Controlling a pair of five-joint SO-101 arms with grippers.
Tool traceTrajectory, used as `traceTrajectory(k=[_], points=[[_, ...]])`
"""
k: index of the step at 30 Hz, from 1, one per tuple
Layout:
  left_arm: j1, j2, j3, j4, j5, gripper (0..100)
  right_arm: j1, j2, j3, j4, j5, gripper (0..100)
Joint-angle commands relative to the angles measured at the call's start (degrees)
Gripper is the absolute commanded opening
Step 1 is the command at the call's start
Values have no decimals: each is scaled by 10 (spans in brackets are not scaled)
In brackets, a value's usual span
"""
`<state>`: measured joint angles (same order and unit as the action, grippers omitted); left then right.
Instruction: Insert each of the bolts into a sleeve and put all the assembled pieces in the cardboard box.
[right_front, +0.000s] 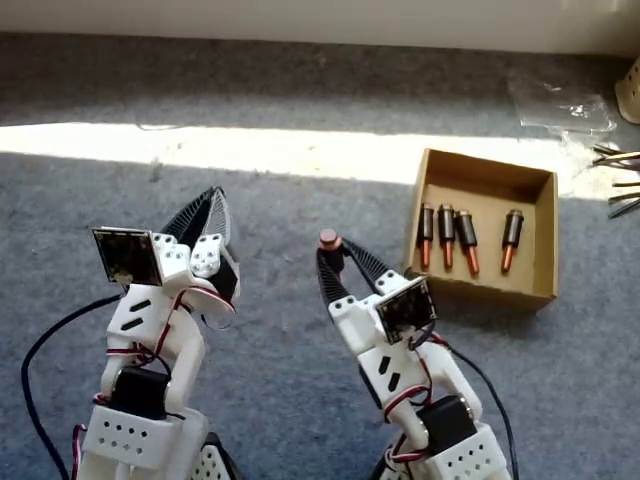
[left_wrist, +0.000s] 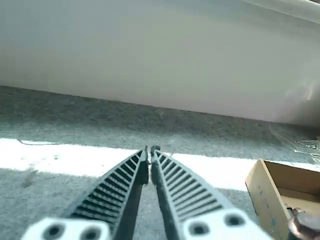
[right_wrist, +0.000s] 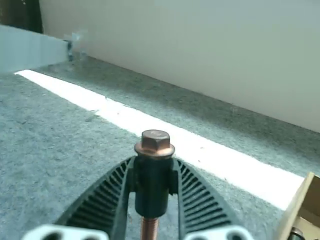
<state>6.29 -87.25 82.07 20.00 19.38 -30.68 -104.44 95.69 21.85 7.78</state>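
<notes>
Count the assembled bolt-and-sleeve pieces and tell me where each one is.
5. Four pieces lie in the cardboard box; a fifth piece is held by the right gripper.

- The left arm (right_front: 150, 335) stands bent, with its wrist raised
- The left gripper (left_wrist: 151, 150) points forward, away from its base; its ribbed black fingers (left_wrist: 122, 187) are pressed together with their tips meeting and nothing between them
- The right arm (right_front: 408, 368) leans forward and angles toward the left arm
- The right gripper (right_wrist: 152, 167) is clamped around a black sleeve (right_wrist: 151, 187), held upright with the copper bolt (right_wrist: 154, 142) head on top
</notes>
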Motion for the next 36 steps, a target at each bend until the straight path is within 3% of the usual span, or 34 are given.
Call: traceTrajectory(k=[1, 9, 14, 17, 23, 31, 36], points=[[-4, -6, 11, -13, 4, 5, 43, -7, 59, 1, -4, 4], [-6, -5, 34, -13, 2, 10, 147, -5, -86, 184, -4, 4], [-4, -5, 44, -13, 2, 11, 275, 2, -144, 201, 3, 4], [-4, -5, 45, -13, 2, 11, 341, 40, -167, 218, 46, 4], [-5, -5, 48, -13, 2, 11, 358, 226, -273, 218, 98, 4], [-7, -5, 61, -13, 1, 11, 360, 529, -442, 218, 100, 4], [-7, -5, 61, -13, 1, 11, 401, 713, -553, 218, 100, 4]])
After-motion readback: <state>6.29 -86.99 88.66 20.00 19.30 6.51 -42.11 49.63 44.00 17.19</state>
